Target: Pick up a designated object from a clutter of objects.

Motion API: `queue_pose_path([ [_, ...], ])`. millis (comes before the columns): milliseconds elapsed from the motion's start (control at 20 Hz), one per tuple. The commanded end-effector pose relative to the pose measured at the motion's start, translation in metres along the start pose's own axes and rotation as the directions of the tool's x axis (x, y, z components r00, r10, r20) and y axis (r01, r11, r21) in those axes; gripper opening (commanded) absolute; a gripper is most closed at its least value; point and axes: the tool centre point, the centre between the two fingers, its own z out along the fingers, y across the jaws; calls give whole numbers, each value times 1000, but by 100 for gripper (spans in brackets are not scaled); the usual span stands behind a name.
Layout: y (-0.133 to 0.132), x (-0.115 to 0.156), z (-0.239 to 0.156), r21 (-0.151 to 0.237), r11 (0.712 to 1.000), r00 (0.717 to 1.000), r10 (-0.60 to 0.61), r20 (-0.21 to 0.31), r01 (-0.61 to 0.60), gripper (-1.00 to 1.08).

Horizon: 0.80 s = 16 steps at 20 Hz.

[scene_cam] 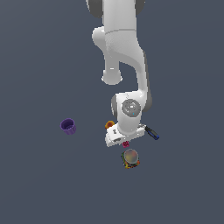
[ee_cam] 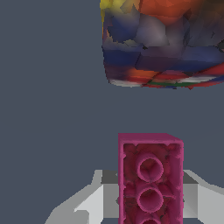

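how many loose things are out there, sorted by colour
purple: 1, the cup
orange-yellow: 1, the cup
blue-handled: 1, the screwdriver
magenta-pink: 1, the block
multicoloured: 1, the blob
total: 5

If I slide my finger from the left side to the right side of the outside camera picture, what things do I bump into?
Purple cup → orange-yellow cup → pink block under the end effector → blue-handled screwdriver.

multicoloured blob [ee_cam: 162, 43] near pink block [ee_cam: 150, 179]; bare floor between.
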Motion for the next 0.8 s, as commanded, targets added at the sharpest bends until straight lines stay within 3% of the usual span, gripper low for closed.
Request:
queue_pose_path([
  [0,6,-3,-9,0,1000,1000,1,-1,-1,-100],
  [350,30,-21,-49,-1,1000,1000,0,-1,0,-100],
  [750,76,-53,-124,0,1000,1000,0,-1,0,-100],
])
